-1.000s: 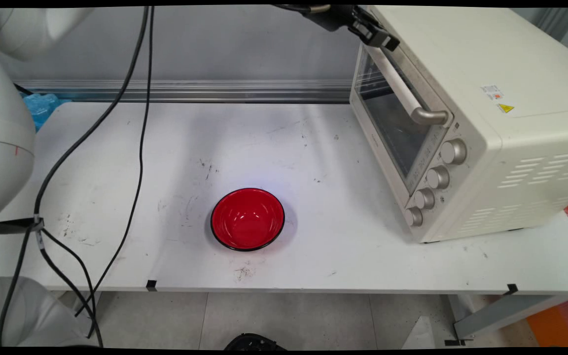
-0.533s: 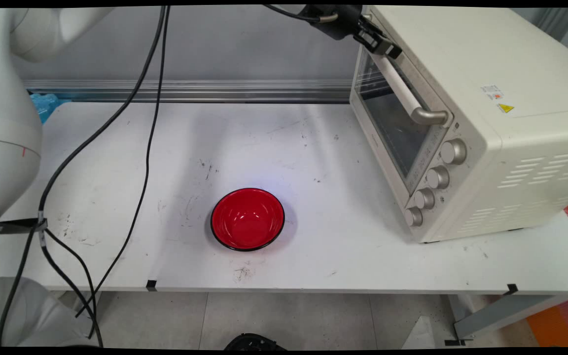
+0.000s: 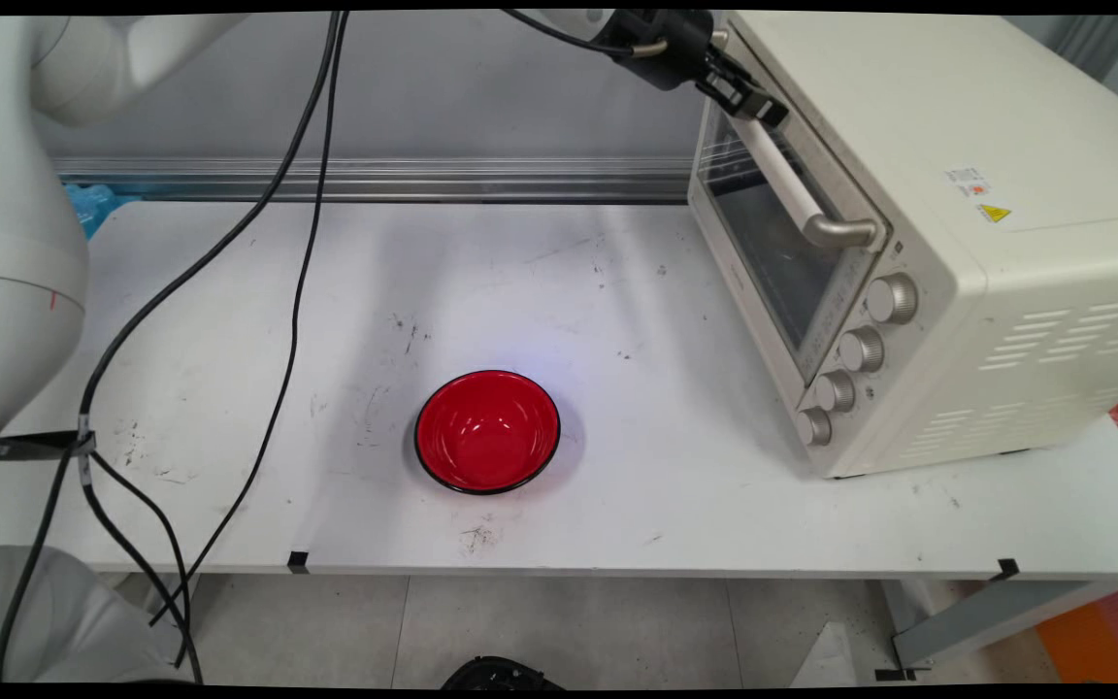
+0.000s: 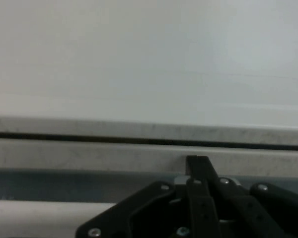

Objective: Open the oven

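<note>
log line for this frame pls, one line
tool: shut, at far end of oven door handle | oven: door closed | red bowl: empty, mid-table, apart

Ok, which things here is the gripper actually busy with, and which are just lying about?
In play:
- gripper, at the far end of the door handle
- toaster oven that the handle belongs to

Lying about:
- red bowl, empty, standing mid-table
- black cables hanging at the left
- white table
</note>
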Controlling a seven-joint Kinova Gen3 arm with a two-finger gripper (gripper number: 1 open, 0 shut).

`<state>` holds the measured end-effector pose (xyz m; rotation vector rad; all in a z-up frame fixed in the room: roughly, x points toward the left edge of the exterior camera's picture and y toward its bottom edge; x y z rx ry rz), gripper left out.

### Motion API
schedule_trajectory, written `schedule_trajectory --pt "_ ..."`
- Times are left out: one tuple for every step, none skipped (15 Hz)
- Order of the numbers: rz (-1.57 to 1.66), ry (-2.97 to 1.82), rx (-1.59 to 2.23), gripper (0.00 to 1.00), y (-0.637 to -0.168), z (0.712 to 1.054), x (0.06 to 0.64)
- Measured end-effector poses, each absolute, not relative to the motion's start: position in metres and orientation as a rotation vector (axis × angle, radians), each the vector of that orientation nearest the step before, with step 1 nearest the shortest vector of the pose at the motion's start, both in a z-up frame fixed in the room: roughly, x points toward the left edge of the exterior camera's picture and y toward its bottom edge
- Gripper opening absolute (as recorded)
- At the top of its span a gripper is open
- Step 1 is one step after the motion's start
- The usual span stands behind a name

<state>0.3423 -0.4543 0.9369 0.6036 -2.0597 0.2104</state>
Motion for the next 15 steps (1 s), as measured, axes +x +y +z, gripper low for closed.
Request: schedule_trajectory --pt "0.208 -2.062 0.607 0.00 -0.454 0.936 0.344" --pt "0.206 -2.063 0.608 0.00 -0.453 0.935 0.345" --pt "0.203 -2.065 0.609 0.00 -0.453 0.935 0.346" --pt "0.201 -2.068 0.608 0.00 -0.451 0.936 0.348" --pt "0.199 -2.071 0.608 0.00 -0.450 0.936 0.350" --pt "0.198 -2.074 0.608 0.00 -0.449 0.937 0.353" --pt "0.195 -2.079 0.608 0.00 -0.447 0.938 0.356" --pt "0.193 -2.084 0.608 0.00 -0.445 0.938 0.358" --pt "0.190 -2.088 0.608 0.00 -0.443 0.938 0.360" --pt "0.188 -2.093 0.608 0.00 -0.440 0.938 0.363" --pt "0.185 -2.099 0.608 0.00 -0.438 0.938 0.365" --pt "0.184 -2.105 0.607 0.00 -0.436 0.938 0.367" --pt "0.183 -2.109 0.606 0.00 -0.435 0.938 0.368" --pt "0.182 -2.115 0.605 0.00 -0.433 0.937 0.370" --pt "0.180 -2.122 0.604 0.00 -0.431 0.937 0.372"
